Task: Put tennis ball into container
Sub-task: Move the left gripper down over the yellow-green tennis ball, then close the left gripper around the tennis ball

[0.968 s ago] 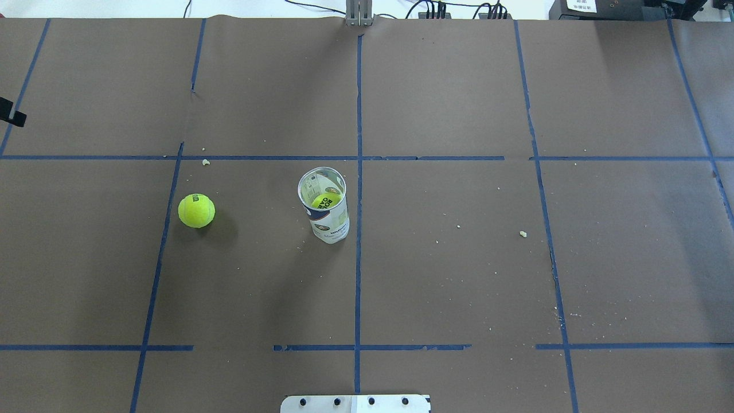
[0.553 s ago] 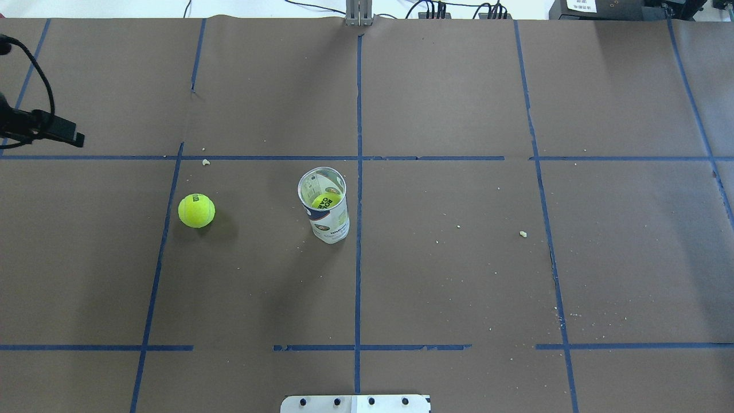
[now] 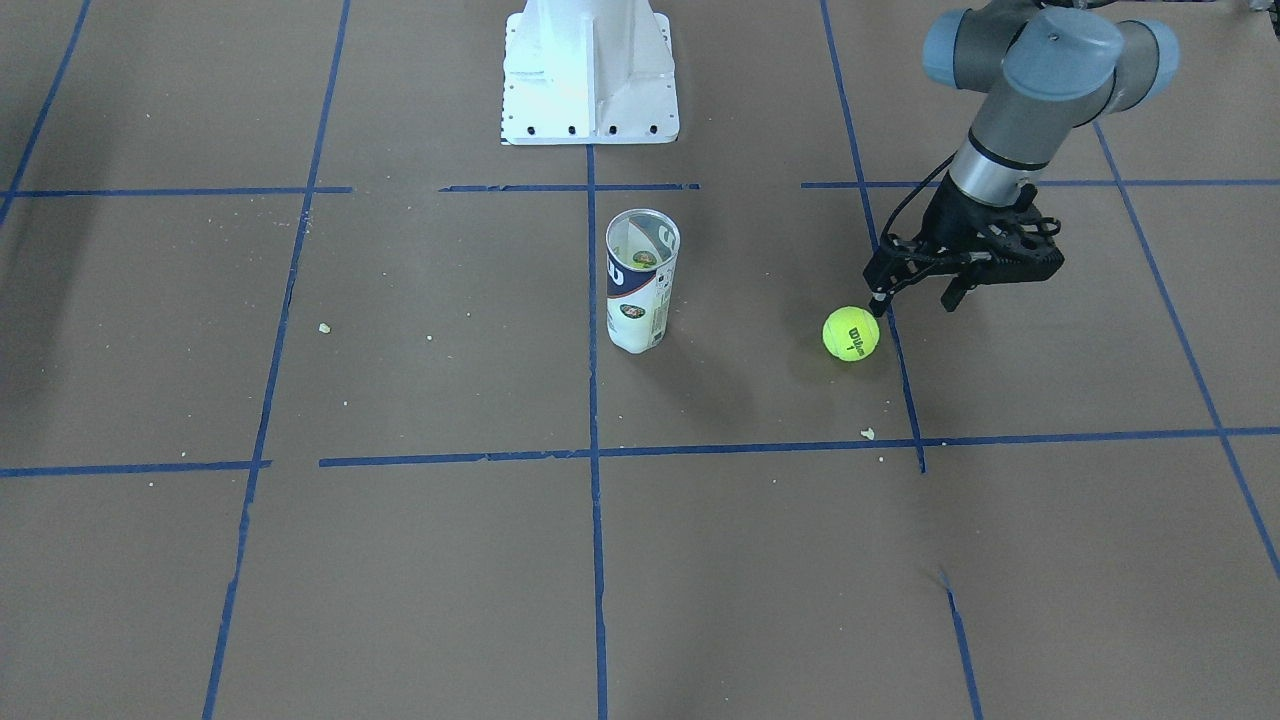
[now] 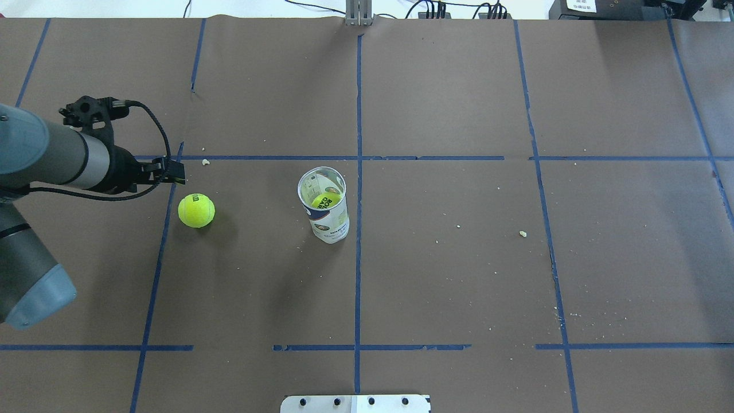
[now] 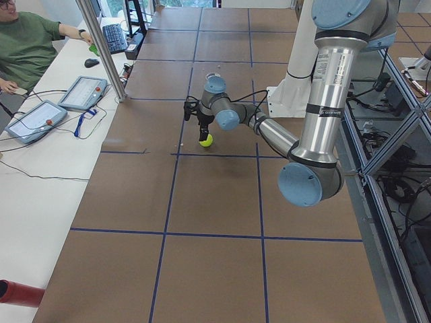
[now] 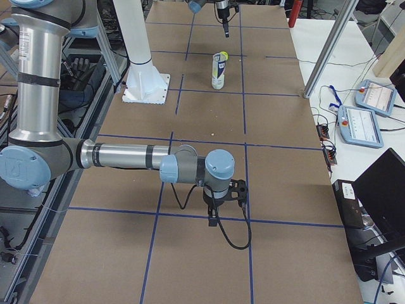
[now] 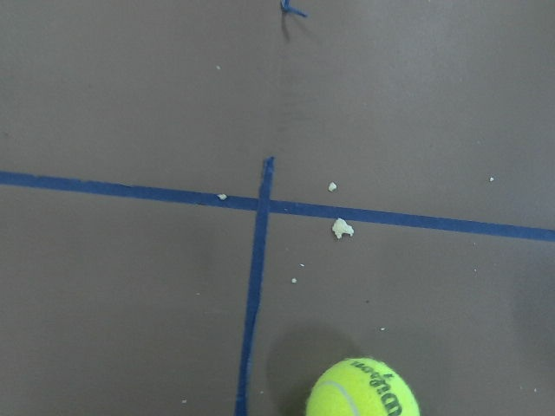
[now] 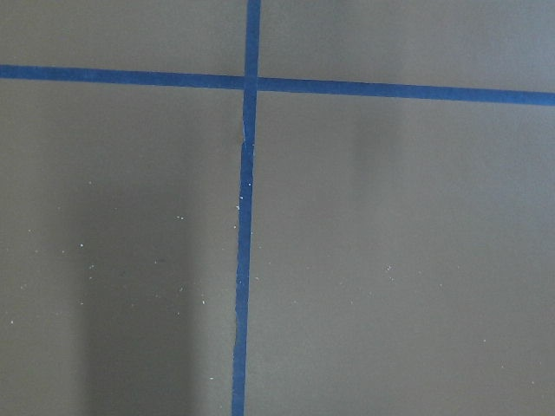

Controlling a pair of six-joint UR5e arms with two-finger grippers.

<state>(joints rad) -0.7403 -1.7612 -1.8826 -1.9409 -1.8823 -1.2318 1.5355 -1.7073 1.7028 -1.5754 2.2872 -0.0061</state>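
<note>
The tennis ball [image 4: 196,210] is bright yellow-green with black lettering and lies on the brown paper left of centre; it also shows in the front view [image 3: 851,333] and at the bottom of the left wrist view [image 7: 362,388]. The container [image 4: 324,206], a clear tube with a white and navy label, stands upright near the middle [image 3: 640,280] with another yellow ball [image 4: 325,201] inside. My left gripper [image 3: 914,298] hovers just beyond the loose ball, open, nothing between its fingers. My right gripper [image 6: 215,218] shows only in the right side view; I cannot tell its state.
The white metal base [image 3: 590,70] stands at the robot's edge of the table. Blue tape lines [image 4: 358,172] cross the paper, with small crumbs [image 7: 342,228] scattered on it. An operator [image 5: 27,40] sits at a side desk with tablets [image 5: 82,92].
My left arm has swung in from the left edge and brought its gripper close to the loose ball. The ball and the tube have not moved.
</note>
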